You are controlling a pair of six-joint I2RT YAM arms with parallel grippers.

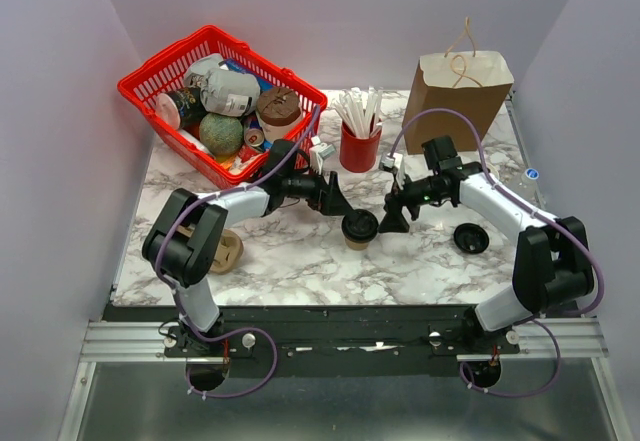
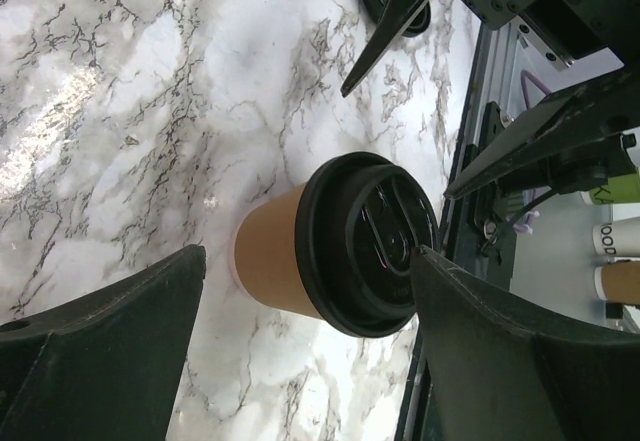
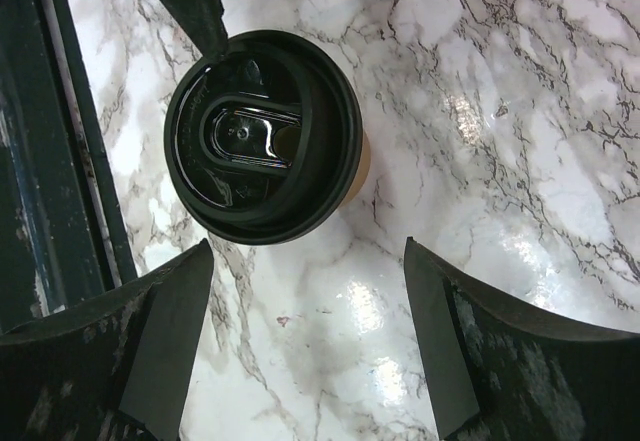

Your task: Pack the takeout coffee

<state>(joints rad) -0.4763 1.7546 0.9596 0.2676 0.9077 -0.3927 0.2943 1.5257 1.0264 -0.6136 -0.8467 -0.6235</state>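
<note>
At the middle of the surface (image 1: 300, 261) stands the takeout coffee (image 1: 359, 227), upright. The left pincer (image 1: 337, 201) straddles it, wide open, holding nothing; the right pincer (image 1: 393, 218) (equally agape, empty) hangs just beside. Best close gently on the paper wall (image 2: 270, 261), below the lid (image 3: 262, 136).

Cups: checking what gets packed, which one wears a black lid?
The small brown cup, standing mid-table; the red cup holds straws, the tan thing by the left arm is a cup carrier.
</note>
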